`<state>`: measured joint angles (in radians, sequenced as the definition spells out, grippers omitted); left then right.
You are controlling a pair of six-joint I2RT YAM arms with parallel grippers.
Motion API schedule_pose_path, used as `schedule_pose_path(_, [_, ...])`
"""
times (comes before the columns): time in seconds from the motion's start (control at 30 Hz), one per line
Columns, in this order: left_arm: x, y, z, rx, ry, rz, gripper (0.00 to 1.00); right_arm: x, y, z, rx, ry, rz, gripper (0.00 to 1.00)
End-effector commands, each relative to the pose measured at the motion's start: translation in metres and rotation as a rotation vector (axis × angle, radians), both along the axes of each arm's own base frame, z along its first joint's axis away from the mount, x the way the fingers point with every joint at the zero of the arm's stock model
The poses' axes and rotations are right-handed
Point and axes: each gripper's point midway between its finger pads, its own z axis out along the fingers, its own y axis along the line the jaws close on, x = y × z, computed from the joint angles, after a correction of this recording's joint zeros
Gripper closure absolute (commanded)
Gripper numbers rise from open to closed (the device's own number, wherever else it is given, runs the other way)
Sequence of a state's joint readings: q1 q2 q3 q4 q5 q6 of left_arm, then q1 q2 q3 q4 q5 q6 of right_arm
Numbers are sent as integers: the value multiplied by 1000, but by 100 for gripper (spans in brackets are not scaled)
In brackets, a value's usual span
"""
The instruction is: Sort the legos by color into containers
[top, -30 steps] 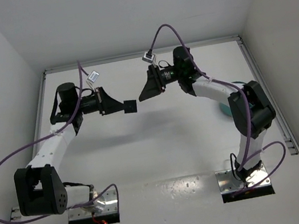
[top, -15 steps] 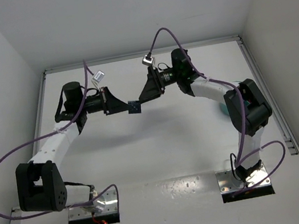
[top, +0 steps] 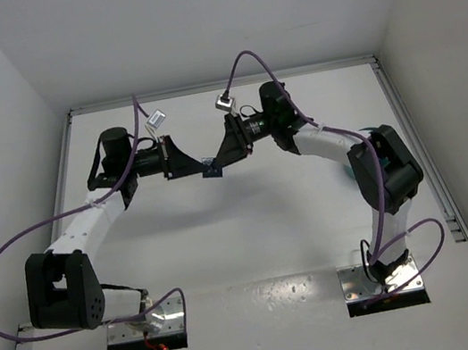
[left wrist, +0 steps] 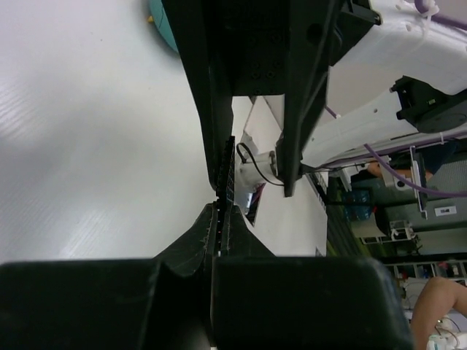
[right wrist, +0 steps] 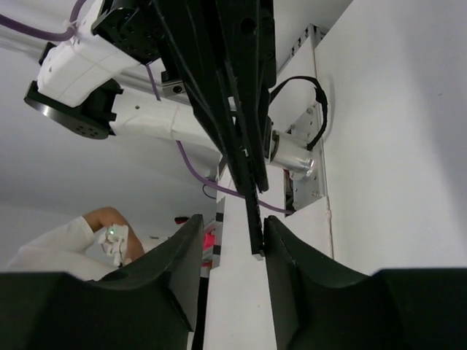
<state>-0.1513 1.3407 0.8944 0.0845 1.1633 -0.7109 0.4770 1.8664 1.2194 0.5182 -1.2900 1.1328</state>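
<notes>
Pinched the flat black square (top: 211,169) edge-on with the left gripper (left wrist: 217,217), fingers (left wrist: 191,239) pressed onto its two faces. Held it in mid-air above the table (top: 252,226). Spread the right gripper (right wrist: 232,222) around the square's free end, one finger (right wrist: 295,266) on each side, a gap showing on only one. Glimpsed the teal dish (left wrist: 162,25) well beyond the left fingertips, down on the table.

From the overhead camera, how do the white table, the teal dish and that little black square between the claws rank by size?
Largest: the table.
Second: the teal dish, though the right arm hides most of it, so only slivers show.
Smallest: the black square, clearly tiny even though it is held up nearer the camera.
</notes>
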Motion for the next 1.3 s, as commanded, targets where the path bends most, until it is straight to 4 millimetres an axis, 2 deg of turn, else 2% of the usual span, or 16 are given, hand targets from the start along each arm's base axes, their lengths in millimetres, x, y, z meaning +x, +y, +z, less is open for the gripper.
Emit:
schedule_pose_path(0.0, [2, -4, 18, -17, -65, -17, 100, -8, 6, 6, 19, -63, 31, 63])
schedule_pose_path(0.13, [2, -3, 16, -12, -65, 1, 100, -9, 6, 6, 24, -71, 40, 91])
schedule_pose_path(0.23, [2, -2, 12, -2, -45, 20, 70, -7, 2, 10, 28, -83, 30, 100])
schedule_pose_path(0.27, [-1, 0, 6, 18, -2, 33, 41, -6, 2, 13, 35, -111, 21, 100])
schedule_pose_path(0.4, [8, 11, 1, 94, -43, 100, 0, 15, -19, 6, -6, -235, -33, 100])
schedule_pose_path(0.43, [9, 20, -2, 125, -56, 118, 0, 13, -32, 6, -107, -155, -52, 100])
schedule_pose_path(0.47, [12, 22, -3, 149, -66, 136, 0, 37, -52, -7, -186, -389, -123, 100])
schedule_pose_path(0.5, [14, 28, -5, 170, -78, 157, 0, 45, -65, 0, -258, -497, -147, 100])
schedule_pose_path(0.53, [15, 35, -4, 198, -103, 175, 0, 30, -87, -16, -393, -480, -121, 100])
schedule_pose_path(0.6, [20, 40, -6, 242, -126, 203, 0, 44, -126, -28, -599, -735, -51, 100])
schedule_pose_path(0.63, [18, 41, -9, 263, -143, 187, 0, 22, -147, -33, -664, -667, 19, 100])
schedule_pose_path(0.7, [21, 44, -9, 289, -165, 199, 0, 24, -192, -36, -746, -711, 60, 100])
schedule_pose_path(0.73, [22, 45, -12, 301, -167, 203, 0, 11, -209, -26, -772, -725, 73, 100])
schedule_pose_path(0.9, [33, 46, -23, 316, -128, 205, 0, -3, -318, -26, -1140, -901, 145, 100])
schedule_pose_path(1.13, [50, 38, -17, 270, -102, 177, 0, -38, -400, -39, -1379, -927, 338, 100])
schedule_pose_path(1.27, [53, 33, -20, 259, -74, 164, 0, -32, -416, -48, -1394, -870, 355, 100])
